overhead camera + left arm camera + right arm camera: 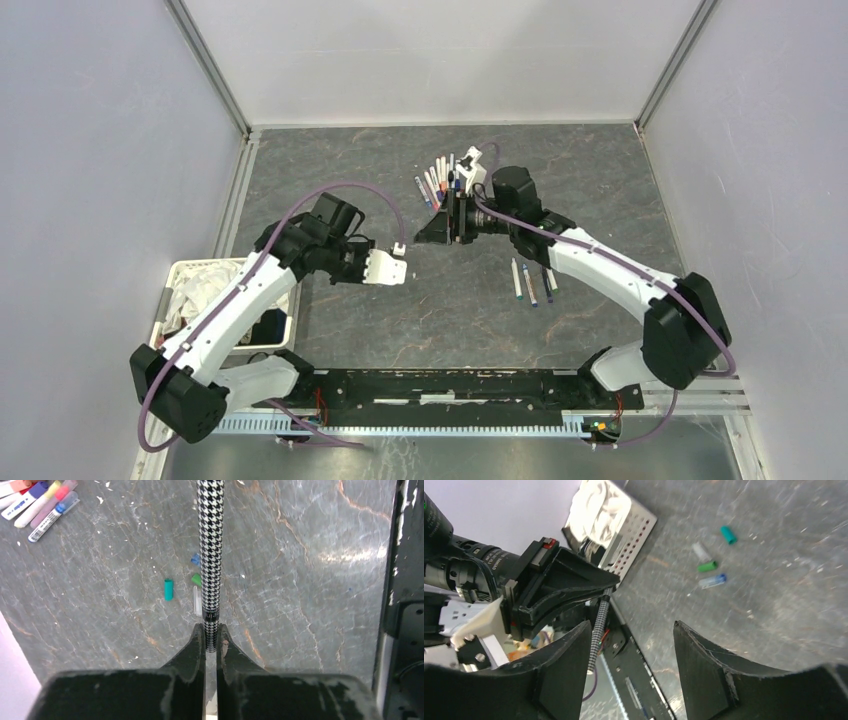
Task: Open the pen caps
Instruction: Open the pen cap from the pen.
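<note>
1. The slim black-and-white houndstooth pen (210,555) runs off the left wrist view's top edge.
2. White-barrelled marker pens (37,505) are cropped at its corner.
3. Small coloured plastic caps (707,566) blur in the right wrist view.

The left arm (235,305) rises from its base at the near left and bends inward over the tabletop (600,180). Its tool (210,639) is clamped tight on a houndstooth pen (210,550), the fingers almost meeting. The right arm (600,265) arcs in from the near right, its wrist turned leftward toward the other arm. The right tool (631,665) has its fingers spread wide apart.
</note>
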Motion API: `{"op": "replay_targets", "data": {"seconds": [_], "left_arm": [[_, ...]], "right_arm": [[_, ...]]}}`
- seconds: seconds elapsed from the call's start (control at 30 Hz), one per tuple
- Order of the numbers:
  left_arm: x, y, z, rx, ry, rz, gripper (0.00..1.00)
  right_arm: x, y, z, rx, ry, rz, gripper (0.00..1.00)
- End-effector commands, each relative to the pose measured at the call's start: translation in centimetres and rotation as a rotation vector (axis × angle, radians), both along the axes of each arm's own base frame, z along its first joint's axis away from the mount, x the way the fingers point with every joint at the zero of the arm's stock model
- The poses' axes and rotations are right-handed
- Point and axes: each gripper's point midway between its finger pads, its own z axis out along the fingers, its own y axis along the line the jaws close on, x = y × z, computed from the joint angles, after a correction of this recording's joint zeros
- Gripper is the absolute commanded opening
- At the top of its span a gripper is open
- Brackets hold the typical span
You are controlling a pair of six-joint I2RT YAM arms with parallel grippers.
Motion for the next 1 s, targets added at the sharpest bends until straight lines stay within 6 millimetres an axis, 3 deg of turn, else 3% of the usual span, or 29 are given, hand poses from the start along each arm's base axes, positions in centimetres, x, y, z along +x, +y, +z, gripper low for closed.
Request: {"op": "replay_targets", "data": {"seconds": [0.0, 0.33, 0.57, 0.97], "left_arm": [[0.4, 1.3, -0.8, 0.137, -0.105, -0.112, 0.02], [0.5, 0.6, -0.9, 0.179, -0.127, -0.161, 0.02], [0.5, 0.2, -1.2, 0.19, -0.121, -0.175, 0.02], [0.7, -0.2, -0.6, 0.178, -0.136, -0.171, 0.02]], "right_arm": [[-3.0, 2.1, 1.6, 0.088, 0.05, 0.18, 0.65], [-5.7, 6.0, -2.5, 0.018, 0.152, 0.307, 0.61], [-6.1, 8.3, -2.9, 0.033, 0.172, 0.347, 0.59], [-6.6, 9.4, -6.2, -0.026, 0.222, 0.378, 0.39]]}}
